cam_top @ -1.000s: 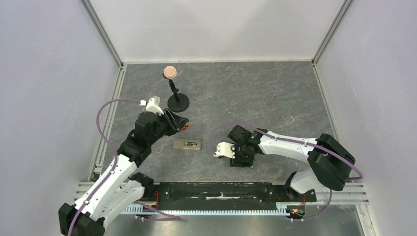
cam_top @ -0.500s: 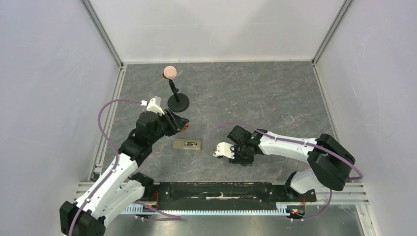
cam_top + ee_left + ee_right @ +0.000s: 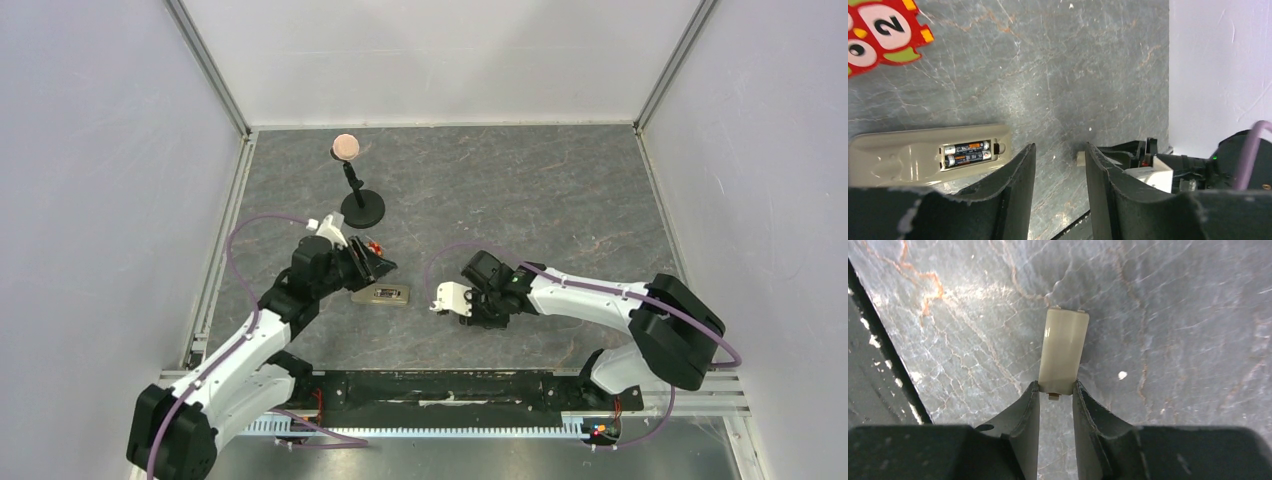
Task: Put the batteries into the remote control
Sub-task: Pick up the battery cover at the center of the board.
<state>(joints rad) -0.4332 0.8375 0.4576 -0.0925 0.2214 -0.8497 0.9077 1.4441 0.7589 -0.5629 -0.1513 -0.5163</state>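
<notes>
Beside the slightly parted left tool (image 3: 1059, 150), the remote control (image 3: 382, 294) lies crosswise, batteries (image 3: 967, 152) seemingly seated lengthwise; right tool (image 3: 1055, 388) pinches cover (image 3: 1064, 347).

Two slim robot arms, the left arm (image 3: 240, 345) and right arm (image 3: 590, 295), with white shells and bulky black joints. A thin purple cable (image 3: 232, 245) runs along each. The left gripper (image 3: 1060, 147) and right gripper (image 3: 1056, 385) have matte black curved fingers (image 3: 1015, 190) with scuffed pale edges.
</notes>
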